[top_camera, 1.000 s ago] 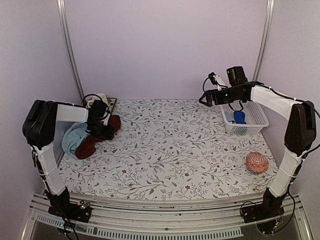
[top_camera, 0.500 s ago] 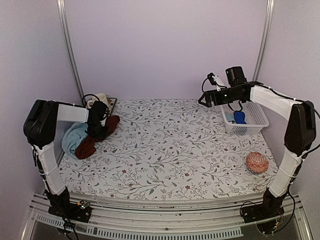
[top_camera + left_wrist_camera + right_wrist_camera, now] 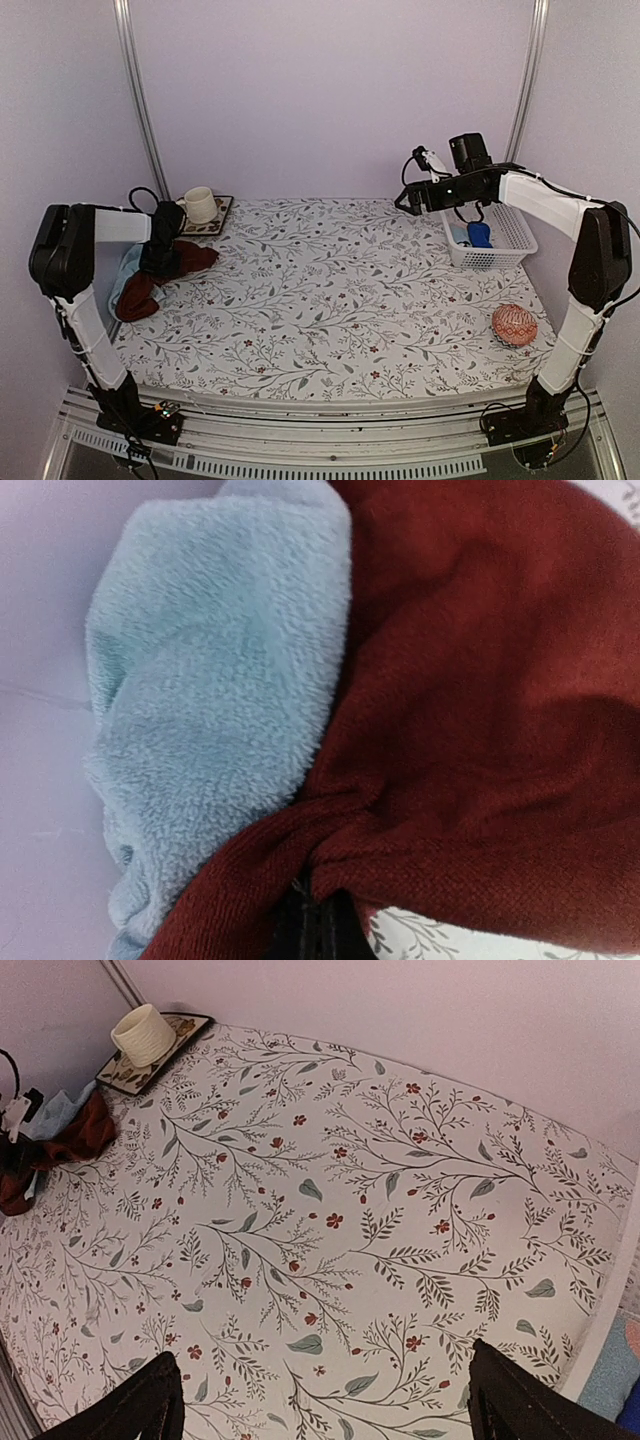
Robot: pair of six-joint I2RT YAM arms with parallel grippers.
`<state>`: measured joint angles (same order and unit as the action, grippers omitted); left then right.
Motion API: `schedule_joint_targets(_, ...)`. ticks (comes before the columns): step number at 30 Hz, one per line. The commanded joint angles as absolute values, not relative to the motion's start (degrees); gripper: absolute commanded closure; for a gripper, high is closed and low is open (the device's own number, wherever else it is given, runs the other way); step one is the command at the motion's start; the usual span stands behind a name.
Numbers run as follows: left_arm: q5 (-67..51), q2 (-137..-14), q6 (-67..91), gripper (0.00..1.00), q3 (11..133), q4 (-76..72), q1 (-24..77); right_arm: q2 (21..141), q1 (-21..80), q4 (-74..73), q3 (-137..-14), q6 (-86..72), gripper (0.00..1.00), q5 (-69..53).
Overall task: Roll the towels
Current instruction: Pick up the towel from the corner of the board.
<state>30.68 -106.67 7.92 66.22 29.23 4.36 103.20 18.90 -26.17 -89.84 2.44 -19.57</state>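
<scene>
Floral table point(image 3: 340, 300) bears towels point(image 3: 137, 296), tray point(image 3: 218, 222), basket point(image 3: 490, 257), patterned ball point(image 3: 514, 325)

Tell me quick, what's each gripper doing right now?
Left gripper: closed, pinching the maroon towel.
Right gripper: open, holding nothing, up above the table.

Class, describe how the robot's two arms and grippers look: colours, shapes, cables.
The left arm and right arm each alternate white tube-like links with bulky black joint housings. Thin black cables loop near both wrists. The left gripper is black; the right gripper is black with a white part on top, its fingers dark and blunt.
</scene>
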Motion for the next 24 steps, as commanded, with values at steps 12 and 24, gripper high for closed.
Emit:
schedule_joint_targets(12,15.04,-99.62,1.71,1.00,77.08,23.64,18.93,99.86,19.73,-24.31,-87.94,4.83,0.01,-21.67)
schedule_joint_targets(24,-15.28,-97.44,-2.21,1.00,82.90,16.75,26.02,92.70,19.78,-18.39,-81.69,8.38,0.01,-27.83)
